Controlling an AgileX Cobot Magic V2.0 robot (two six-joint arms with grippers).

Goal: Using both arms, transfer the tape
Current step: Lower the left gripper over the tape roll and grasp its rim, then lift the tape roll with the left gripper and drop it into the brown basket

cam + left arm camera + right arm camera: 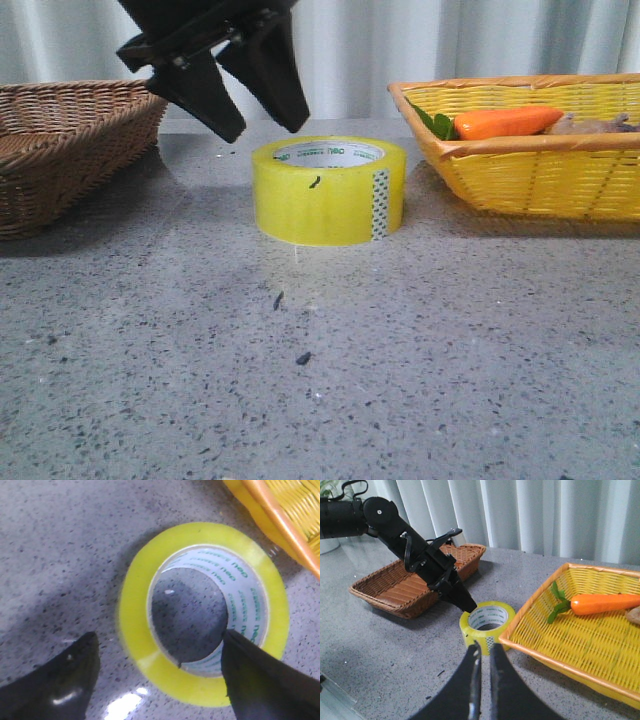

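Nearest to us on the grey speckled desk (320, 400) lie a few small dark specks, and beyond them, near the middle, we see the tape (329, 190) lying flat on its side, its hole facing up. Its outer wall is bright yellow, and its whitish inner core carries small green letters. In the left wrist view we look straight down through the ring to the desk underneath.

Above the tape's left rear edge we see the left gripper (262, 125), black, with its jaws spread wide. From the wrist camera, one fingertip sits over the inner edge of the ring and the other stands outside the roll over bare desk; we cannot tell whether either one touches the tape.

Seen from its own wrist camera, the right gripper (484, 652) has its jaws nearly pressed together, with only a thin gap, and holds nothing. It hangs on the near side of the tape, apart from it.

Just to the right of the tape stands a yellow basket (540, 185), holding an orange carrot (507, 122) with green leaves. Farther off on the left stands a brown basket (70, 150).
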